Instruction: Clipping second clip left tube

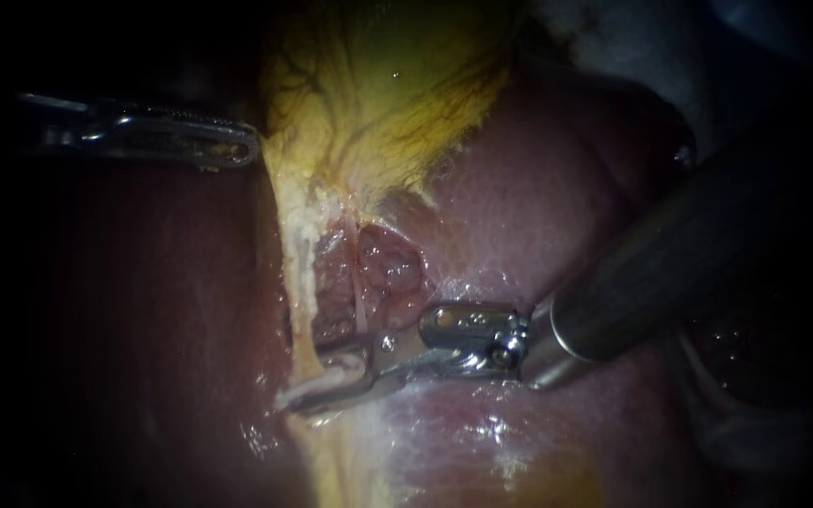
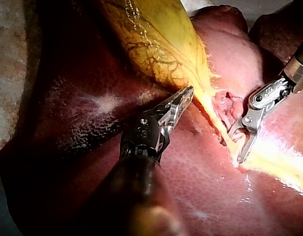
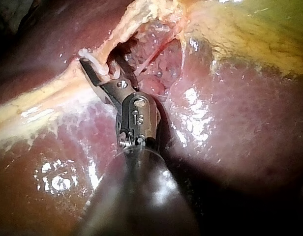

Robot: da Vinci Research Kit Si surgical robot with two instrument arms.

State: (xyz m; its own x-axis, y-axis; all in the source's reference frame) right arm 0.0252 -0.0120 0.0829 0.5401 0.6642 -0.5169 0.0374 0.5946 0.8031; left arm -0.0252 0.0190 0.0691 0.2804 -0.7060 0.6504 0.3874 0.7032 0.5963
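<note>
Watching the scope feed. The right instrument [image 1: 305, 378] comes in from the right, shaft low over the liver [image 1: 519, 198]. — A

Jaws? — B

Apart, with a clear gap between them. They fork around the left tube [image 1: 299, 292] at its lower end, just below the pocket [image 1: 383, 273] of raw pink tissue. The tube sits in the gap and doesn't look squeezed. — A

Clip loaded? — B

Something pale white lies along one jaw in the right wrist view. Could be a clip, could be the tube itself. Cannot tell. — A

Anything else in that pocket? — B

A thin strand [image 1: 358, 282] runs down the middle of it, just right of the left tube on the scope feed, toward the hinge of the jaws. Where it ends is hidden. — A

Left instrument? — B

The left instrument [image 1: 247, 150] enters from the left, well apart from the right one. Its jaws lie together, pinched on the edge of the gallbladder [image 1: 378, 85]. The left wrist view shows the tip right where the yellow wall meets the pale band leading down to the tube. — A

Gallbladder position? — B

Yellow-green and veined. It sits beyond the pocket and narrows toward it, with liver on both sides. — A
</note>
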